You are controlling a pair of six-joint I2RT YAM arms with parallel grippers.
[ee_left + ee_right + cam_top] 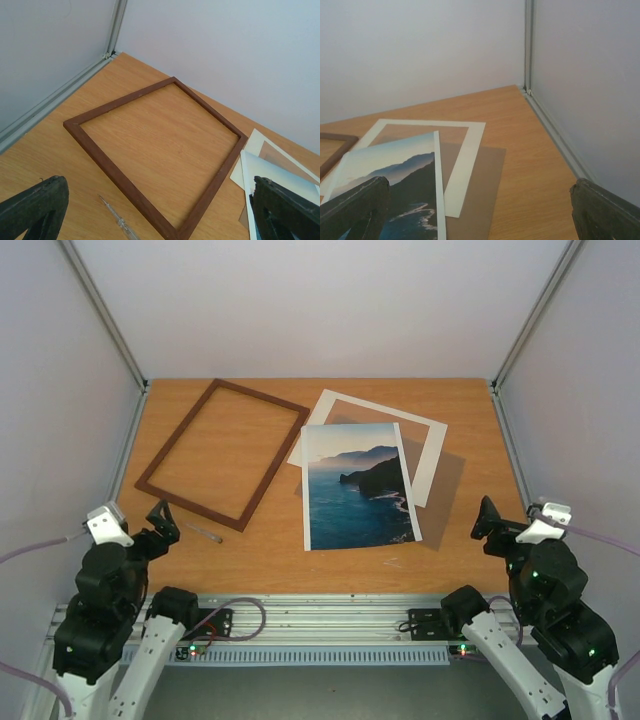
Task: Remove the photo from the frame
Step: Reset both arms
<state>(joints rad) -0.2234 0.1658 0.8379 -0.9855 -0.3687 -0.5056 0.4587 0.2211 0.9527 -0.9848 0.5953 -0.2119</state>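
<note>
The frame (pixel 176 433), a thin reddish-brown wooden rectangle, lies empty on the table's left half with bare wood showing through it; the left wrist view shows it (pixel 125 185) just ahead. The photo (pixel 358 485), blue sea and dark cliffs with a white border, lies flat right of the frame, outside it, and overlaps a white mat board (pixel 425 435). The right wrist view shows the photo (pixel 395 190) at lower left. My left gripper (pixel 140 525) (pixel 157 182) hovers open near the frame's near corner. My right gripper (pixel 512 523) (pixel 479 184) hangs open right of the photo. Neither holds anything.
A brownish sheet (pixel 447 475) (pixel 485 200) lies under the mat board (pixel 465 165). A small clear pen-like tool (pixel 203 532) (pixel 117 220) rests on the table just in front of the frame. White walls with metal rails (pixel 555 135) close in the table on three sides.
</note>
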